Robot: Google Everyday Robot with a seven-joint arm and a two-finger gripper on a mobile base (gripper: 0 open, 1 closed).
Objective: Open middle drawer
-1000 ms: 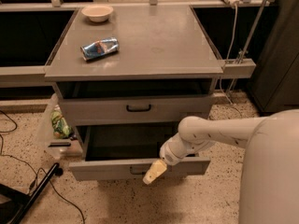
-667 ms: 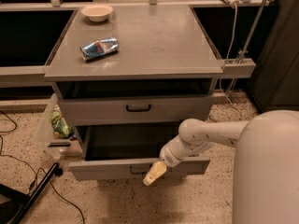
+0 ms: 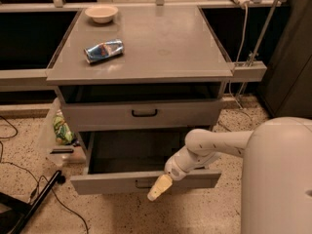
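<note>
The middle drawer (image 3: 112, 182) is a wide grey drawer with a low front panel and a small black handle (image 3: 143, 183). It stands pulled out well beyond the cabinet, and its dark inside shows. My gripper (image 3: 159, 188), with cream tips, hangs at the end of the white arm (image 3: 209, 147). It is just in front of the drawer's front panel, a little right of the handle and pointing down to the left. The taller top drawer (image 3: 97, 115) above is partly open. The lowest drawer is hidden under the open one.
A crushed blue can (image 3: 103, 50) and a pale bowl (image 3: 101, 13) sit on the cabinet top (image 3: 161, 43). A clear bin with a green packet (image 3: 62, 130) stands left of the cabinet. Black cables and a stand leg (image 3: 34, 199) lie on the floor at left. My white body (image 3: 278, 179) fills the lower right.
My white body takes up more of the right side of the view than a second ago. The arm and gripper have moved a little, and the pulled-out drawer is a little further out.
</note>
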